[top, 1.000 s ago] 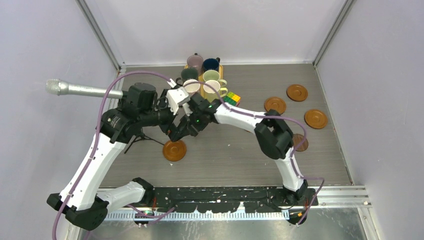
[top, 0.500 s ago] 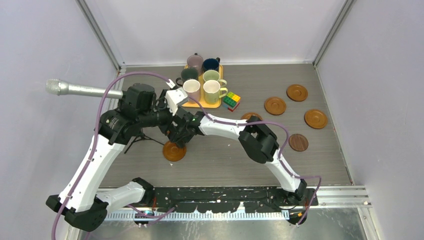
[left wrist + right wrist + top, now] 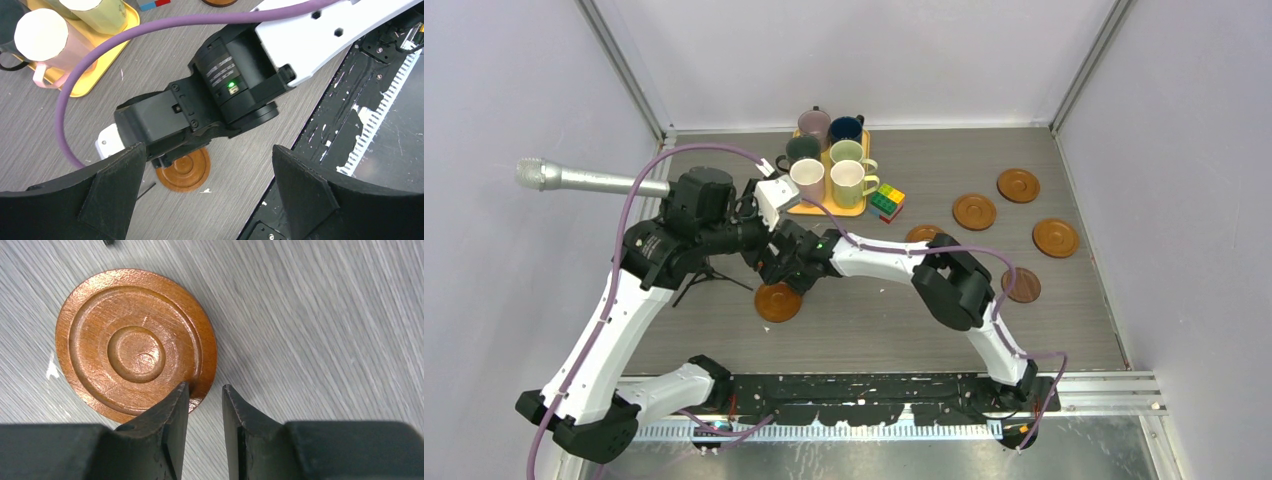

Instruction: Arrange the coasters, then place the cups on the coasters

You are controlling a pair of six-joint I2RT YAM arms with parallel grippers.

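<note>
One brown coaster [image 3: 778, 301] lies flat on the table, left of centre. My right gripper [image 3: 206, 386] is down at the edge of this coaster [image 3: 135, 345]. Its jaws stand a narrow gap apart, one finger [image 3: 172, 410] over the rim and the other just outside it. My left gripper [image 3: 208, 149] hangs wide open above the right wrist and the same coaster [image 3: 185, 170], holding nothing. Several cups stand on a yellow tray [image 3: 839, 208], among them a pink cup [image 3: 808, 180] and a pale yellow cup [image 3: 849, 183].
More coasters lie at the right: [image 3: 974, 211], [image 3: 1018, 185], [image 3: 1056, 237], a darker coaster [image 3: 1024, 285] and a coaster [image 3: 924, 233] partly behind the right arm. A multicoloured cube [image 3: 887, 200] sits beside the tray. A microphone [image 3: 574, 178] juts in from the left.
My right arm has swung left and down to the coaster, and its jaws have narrowed around the rim. The left arm has stayed still and open.
</note>
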